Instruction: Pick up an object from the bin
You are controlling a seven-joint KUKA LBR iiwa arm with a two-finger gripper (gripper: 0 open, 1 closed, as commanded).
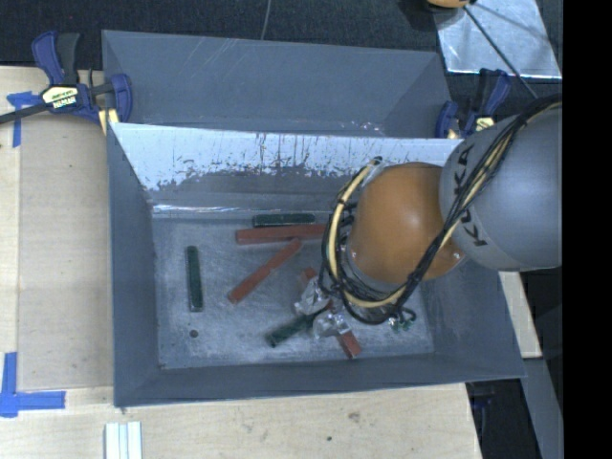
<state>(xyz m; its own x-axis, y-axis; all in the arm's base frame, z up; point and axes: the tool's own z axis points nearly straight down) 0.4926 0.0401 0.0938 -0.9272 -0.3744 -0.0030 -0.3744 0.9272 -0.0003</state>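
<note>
Fingers (308, 303) look parted to me: two metal tips w/ a narrow gap between, down low by the bin floor. I can't make out anything clamped in them. The gripper (321, 315) sits in the near-right part of the floor, pointing down and a bit left.

The near green stick (287, 333) is the closest thing. It lies flat and slanted, w/ its right end running up to the gap between the tips and its left end pointing near-left. Whether that end touches a tip, I can't tell. The short brown stick (350, 345) pokes out just on the near-right side of the gripper, partly under it.

Above the gripper is the wrist w/ its round orange cover (402, 223), and black and yellow cables (337, 228) loop round the cover's left side. The grey arm (507, 199) comes in over the right wall of the bin (134, 285) and bends down steeply.

Rest of the floor, going left and far:
- The slanted brown stick (263, 275) is near the middle.
- The flat brown stick (277, 238) lies beyond it.
- The far green stick (284, 220) is just behind that, approx. parallel.
- The left green stick (194, 278) lies well apart on the left side, running near to far.
</note>
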